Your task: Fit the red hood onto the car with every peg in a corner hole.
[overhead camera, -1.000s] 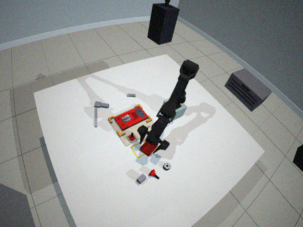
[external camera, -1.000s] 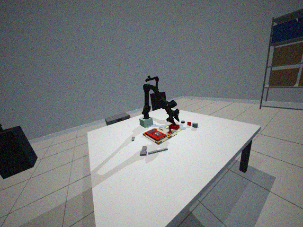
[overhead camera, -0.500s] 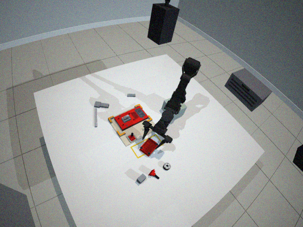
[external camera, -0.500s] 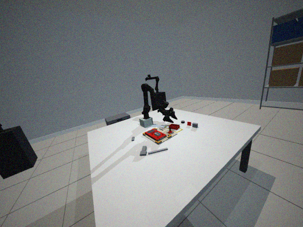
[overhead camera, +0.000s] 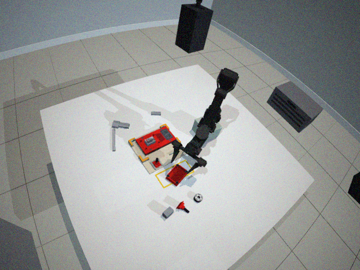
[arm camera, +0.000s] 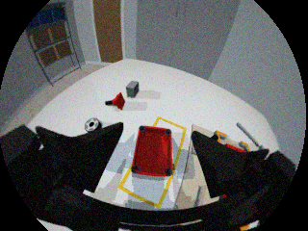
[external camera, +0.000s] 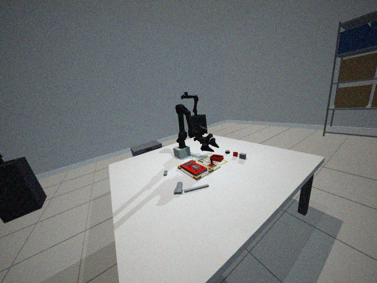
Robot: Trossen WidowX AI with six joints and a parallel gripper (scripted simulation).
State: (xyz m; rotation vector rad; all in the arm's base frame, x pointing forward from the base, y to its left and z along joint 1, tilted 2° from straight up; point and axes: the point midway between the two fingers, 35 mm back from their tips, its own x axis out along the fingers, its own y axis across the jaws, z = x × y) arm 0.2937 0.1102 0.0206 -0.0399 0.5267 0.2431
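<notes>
Pincer [overhead camera: 189, 155] [external camera: 212, 145] [arm camera: 158, 130] wide open, nothing in it. Hood [overhead camera: 176, 175] [external camera: 217, 157] [arm camera: 153, 150] sits skewed to yellow outline [overhead camera: 159, 181] [external camera: 224, 163] [arm camera: 139, 197]; crooked grab might cock it, pegs miss holes.
</notes>
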